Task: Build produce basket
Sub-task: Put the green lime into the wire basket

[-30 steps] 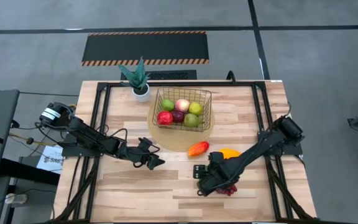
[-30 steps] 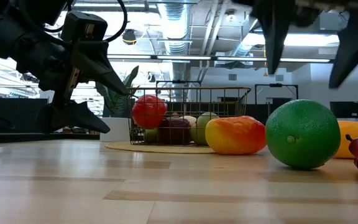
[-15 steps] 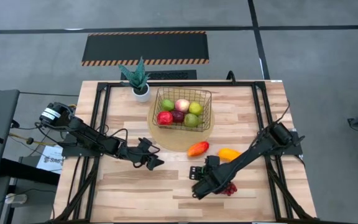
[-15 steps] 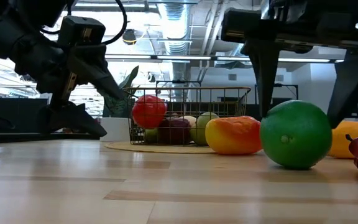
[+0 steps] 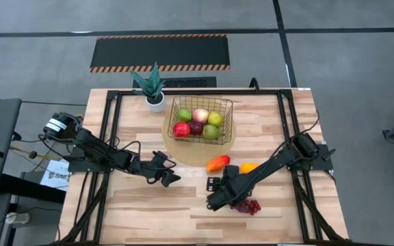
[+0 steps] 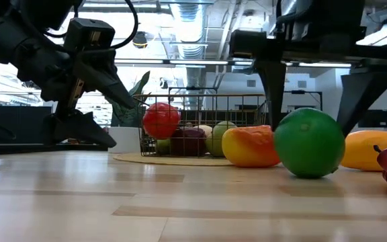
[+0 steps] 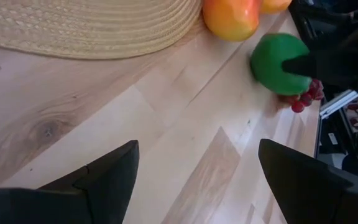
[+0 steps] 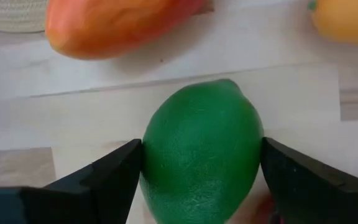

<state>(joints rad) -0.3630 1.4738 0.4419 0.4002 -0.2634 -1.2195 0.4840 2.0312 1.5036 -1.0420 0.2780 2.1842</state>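
Note:
The gold wire basket (image 5: 202,100) stands on a round straw mat (image 5: 183,154) and holds several fruits. On the bare wood in front of the mat lie an orange-red mango (image 5: 217,162), a yellow-orange fruit (image 5: 250,167), purple grapes (image 5: 250,206) and a green lime (image 6: 310,143). My right gripper (image 5: 219,197) is open and points down over the lime, one finger on each side of it. My left gripper (image 5: 169,176) waits open above the wood, left of the mat, with nothing between its fingers. My right gripper comes at the lime from above, pointing down, with its fingers (image 8: 114,180) open. In the right wrist view their inner faces lie right against the lime's two sides (image 8: 151,155). The lime rests on the table.
A small white pot with a spiky green plant (image 5: 152,89) stands at the far edge, left of the basket. Black frame rails (image 5: 112,130) run along the table's left and right sides. Bare wood lies along the near edge.
My right gripper has come down and toward the table's left, until its fingers stand beside the lime. The lime has shifted a little toward the table's left.

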